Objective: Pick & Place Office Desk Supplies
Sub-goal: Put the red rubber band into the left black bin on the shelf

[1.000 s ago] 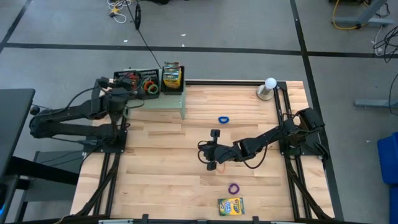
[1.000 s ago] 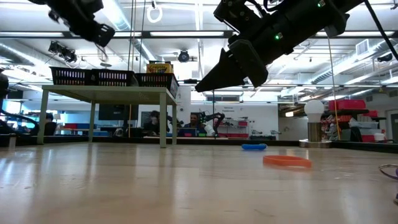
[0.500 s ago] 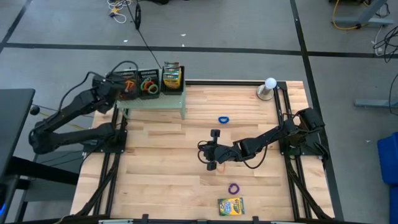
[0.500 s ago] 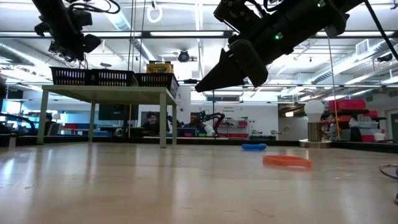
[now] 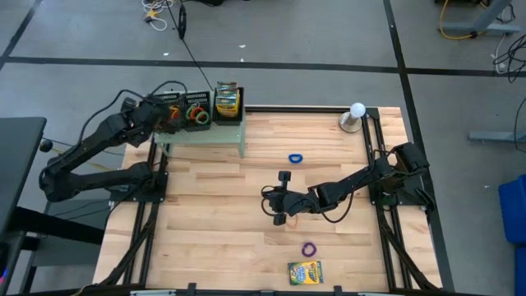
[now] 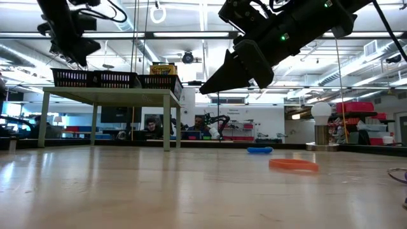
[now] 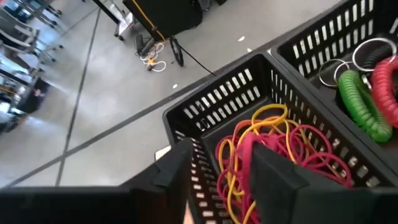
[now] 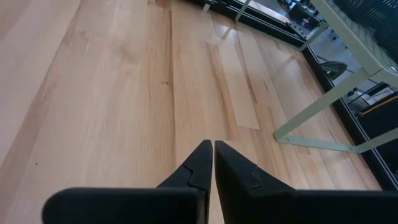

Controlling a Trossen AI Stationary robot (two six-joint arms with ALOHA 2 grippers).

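Rubber bands (image 7: 273,149) in mesh tray (image 7: 217,99), left hand (image 7: 227,177) above

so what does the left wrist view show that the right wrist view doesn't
Only the left wrist view: the open left gripper above a black tray of red and yellow bands, a neighbouring tray with green and red bands, and grey floor. Only the right wrist view: the shut right gripper over bare wooden tabletop, and the stand's pale green legs. Shared: nothing I can match for certain.
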